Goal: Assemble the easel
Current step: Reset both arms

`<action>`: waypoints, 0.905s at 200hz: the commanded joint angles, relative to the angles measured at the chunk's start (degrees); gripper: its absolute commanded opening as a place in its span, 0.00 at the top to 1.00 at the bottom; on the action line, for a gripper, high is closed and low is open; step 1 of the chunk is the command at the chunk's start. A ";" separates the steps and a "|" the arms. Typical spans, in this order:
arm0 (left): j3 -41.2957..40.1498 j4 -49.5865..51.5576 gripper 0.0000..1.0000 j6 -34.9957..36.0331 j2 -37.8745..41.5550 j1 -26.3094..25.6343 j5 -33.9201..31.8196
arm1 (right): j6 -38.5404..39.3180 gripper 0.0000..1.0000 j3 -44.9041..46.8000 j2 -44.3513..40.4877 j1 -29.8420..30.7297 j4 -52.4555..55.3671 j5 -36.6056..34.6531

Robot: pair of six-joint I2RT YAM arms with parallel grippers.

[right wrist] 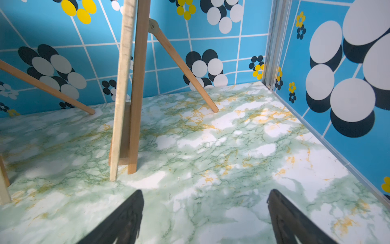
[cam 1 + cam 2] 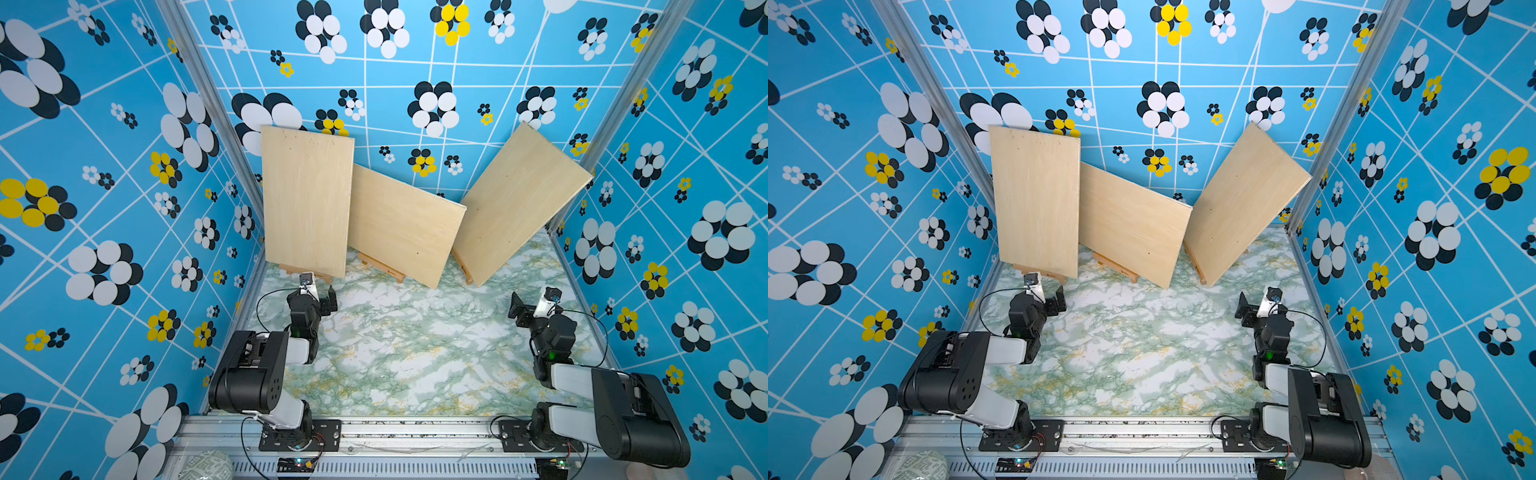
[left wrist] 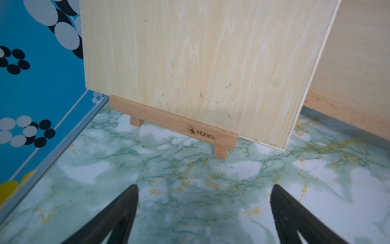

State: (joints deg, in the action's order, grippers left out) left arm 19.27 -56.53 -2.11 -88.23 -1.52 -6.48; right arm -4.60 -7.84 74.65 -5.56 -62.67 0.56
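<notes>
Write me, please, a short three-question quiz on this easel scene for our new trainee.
1. How many pale rectangular plywood boards stand at the back of the green marble-patterned table? A two, B three, C four.
2. True or false: the left gripper is shut on the small light-wood easel.
3. What does the right gripper hold?
Key: 1 B. 2 False: it is open, apart from the easel. 3 Nothing; it is open.
</notes>
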 commanded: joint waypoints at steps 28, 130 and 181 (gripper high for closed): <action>1.21 1.15 0.01 -0.27 -0.30 0.02 -1.07 | 0.64 0.06 2.24 8.90 1.03 -16.59 1.77; 1.25 1.17 0.01 -0.26 -0.33 -0.04 -1.08 | 1.84 0.06 -0.56 16.63 1.80 -17.84 2.80; 1.30 1.30 0.01 -0.26 -0.35 -0.11 -1.17 | 1.25 0.05 -1.26 17.23 1.87 -17.85 1.06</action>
State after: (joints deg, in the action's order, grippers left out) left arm 19.57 -55.64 -2.09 -88.23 -1.52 -6.92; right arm -3.57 -7.84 91.35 -4.14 -78.72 2.26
